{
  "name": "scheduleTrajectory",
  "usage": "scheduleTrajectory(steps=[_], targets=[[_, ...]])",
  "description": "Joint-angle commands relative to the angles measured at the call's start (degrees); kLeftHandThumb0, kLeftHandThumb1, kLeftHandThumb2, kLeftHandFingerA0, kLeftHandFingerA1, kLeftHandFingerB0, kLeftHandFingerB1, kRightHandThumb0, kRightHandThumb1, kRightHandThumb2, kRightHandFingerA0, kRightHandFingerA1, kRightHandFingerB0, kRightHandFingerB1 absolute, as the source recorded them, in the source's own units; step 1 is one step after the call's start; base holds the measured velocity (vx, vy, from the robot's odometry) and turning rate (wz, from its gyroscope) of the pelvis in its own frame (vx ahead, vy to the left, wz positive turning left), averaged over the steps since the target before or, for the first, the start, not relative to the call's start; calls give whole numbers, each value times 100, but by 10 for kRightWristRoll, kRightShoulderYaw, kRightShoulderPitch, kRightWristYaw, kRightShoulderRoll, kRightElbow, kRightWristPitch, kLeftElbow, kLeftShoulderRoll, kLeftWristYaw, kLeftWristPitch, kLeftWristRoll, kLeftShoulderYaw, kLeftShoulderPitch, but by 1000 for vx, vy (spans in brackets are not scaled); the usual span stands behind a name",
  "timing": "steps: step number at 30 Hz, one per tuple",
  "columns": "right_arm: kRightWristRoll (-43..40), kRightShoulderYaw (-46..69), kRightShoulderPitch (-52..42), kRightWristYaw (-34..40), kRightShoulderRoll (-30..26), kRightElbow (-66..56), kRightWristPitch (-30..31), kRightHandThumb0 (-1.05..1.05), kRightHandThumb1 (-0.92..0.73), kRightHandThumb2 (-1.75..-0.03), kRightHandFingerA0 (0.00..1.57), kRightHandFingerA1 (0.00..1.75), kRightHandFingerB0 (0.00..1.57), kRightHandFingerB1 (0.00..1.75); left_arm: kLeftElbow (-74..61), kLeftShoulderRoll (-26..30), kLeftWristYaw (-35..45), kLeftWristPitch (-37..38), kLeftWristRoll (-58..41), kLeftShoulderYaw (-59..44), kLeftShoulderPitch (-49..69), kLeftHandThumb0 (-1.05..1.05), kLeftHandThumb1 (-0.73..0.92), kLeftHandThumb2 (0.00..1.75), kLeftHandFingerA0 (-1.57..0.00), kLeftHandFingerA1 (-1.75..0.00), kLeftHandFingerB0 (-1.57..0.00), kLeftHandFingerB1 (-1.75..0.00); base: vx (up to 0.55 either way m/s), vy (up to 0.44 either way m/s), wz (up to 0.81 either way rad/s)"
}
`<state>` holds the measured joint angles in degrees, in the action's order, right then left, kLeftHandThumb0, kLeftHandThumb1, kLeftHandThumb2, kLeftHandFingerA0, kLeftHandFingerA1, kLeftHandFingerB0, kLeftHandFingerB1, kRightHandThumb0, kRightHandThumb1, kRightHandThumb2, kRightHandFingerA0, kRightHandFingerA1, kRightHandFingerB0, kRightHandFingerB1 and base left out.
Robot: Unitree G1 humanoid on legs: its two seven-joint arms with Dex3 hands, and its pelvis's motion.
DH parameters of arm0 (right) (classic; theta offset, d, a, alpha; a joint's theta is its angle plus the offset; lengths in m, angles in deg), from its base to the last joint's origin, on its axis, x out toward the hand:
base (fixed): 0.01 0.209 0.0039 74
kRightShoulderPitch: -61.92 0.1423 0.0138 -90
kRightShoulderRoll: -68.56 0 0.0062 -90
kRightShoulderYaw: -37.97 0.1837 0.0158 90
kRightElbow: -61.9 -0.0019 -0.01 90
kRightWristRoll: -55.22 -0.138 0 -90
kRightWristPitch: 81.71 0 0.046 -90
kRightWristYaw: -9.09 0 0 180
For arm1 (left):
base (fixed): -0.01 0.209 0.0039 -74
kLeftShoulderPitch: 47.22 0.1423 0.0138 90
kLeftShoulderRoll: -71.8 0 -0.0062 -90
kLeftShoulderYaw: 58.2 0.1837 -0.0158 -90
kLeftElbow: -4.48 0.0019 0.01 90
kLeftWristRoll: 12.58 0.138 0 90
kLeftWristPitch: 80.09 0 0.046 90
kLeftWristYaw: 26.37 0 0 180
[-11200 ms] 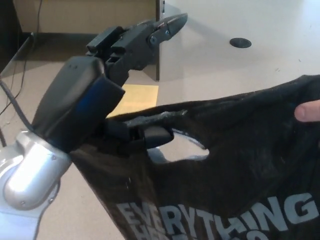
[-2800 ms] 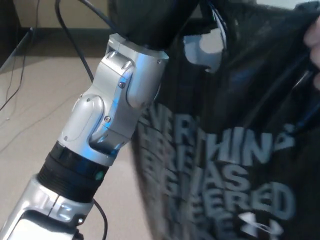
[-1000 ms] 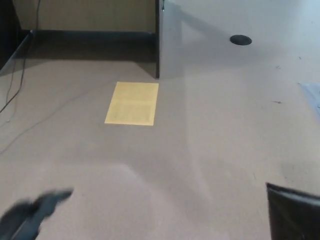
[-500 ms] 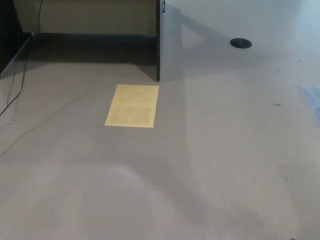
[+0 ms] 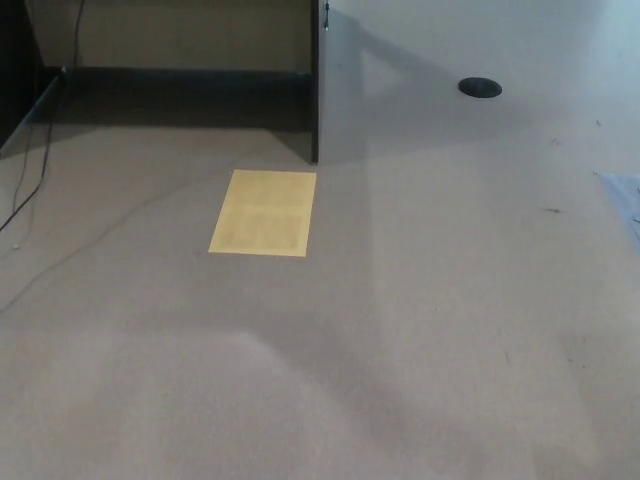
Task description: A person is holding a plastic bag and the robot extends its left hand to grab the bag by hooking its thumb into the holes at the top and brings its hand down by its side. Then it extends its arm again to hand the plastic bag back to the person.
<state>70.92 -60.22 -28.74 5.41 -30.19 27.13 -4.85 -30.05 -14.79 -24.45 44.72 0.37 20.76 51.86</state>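
Plastic bag is nowhere on my head view, and neither hand shows — so I cannot tell how the fingers stand or whether they hold anything, and I have no fingers to place things against. Largest is the tan floor point(image 5: 300, 380). The floor continues to the top right, with a dark round disc on it. A yellow sheet point(image 5: 264, 212) lies flat on the floor below a panel's dark edge. A thin cable point(image 5: 30, 190) trails along the left side.

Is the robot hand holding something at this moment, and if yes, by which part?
It cannot be told: no robot hand and no bag is in view. Only the floor with a yellow sheet shows.
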Motion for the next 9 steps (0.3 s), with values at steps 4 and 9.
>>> scheduleTrajectory(steps=[4,9], targets=[[-3,5,14,8,7,7,2,-28,-51,-96,67,70,16,48,-1,14,16,14,-26,14,-14,-52,49,56,-48,-40,-33,-33,0,0,0],[9,-5,24,16,5,12,3,-38,-72,-62,73,48,29,32,9,22,15,16,-24,23,-24,-64,41,74,-37,-49,-30,-41,0,0,0]])
